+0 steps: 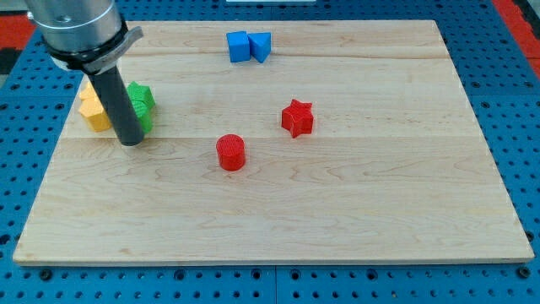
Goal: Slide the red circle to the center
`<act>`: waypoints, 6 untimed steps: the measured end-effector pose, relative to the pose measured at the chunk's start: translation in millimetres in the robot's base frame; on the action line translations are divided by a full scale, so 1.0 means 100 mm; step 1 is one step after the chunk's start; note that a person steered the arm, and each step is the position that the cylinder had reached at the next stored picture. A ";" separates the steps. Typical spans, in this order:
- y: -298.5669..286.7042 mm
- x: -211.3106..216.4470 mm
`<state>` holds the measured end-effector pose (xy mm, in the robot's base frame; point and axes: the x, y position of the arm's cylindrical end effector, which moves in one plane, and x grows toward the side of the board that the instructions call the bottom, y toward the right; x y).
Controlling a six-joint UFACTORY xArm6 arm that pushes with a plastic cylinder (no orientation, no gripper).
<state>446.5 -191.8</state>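
Note:
The red circle (230, 153) is a short red cylinder on the wooden board (337, 211), a little left of the board's middle. My tip (131, 142) rests on the board at the view's left, well to the left of the red circle and apart from it. The rod stands just in front of the green block (141, 103) and the yellow block (93, 108), partly hiding both.
A red star (297, 117) lies to the upper right of the red circle. Two blue blocks (248, 46) sit together near the board's top edge. A blue pegboard (515, 101) surrounds the board.

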 end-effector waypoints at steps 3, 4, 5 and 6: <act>1.15 0.71; 1.43 0.41; 1.63 0.11; 1.95 0.03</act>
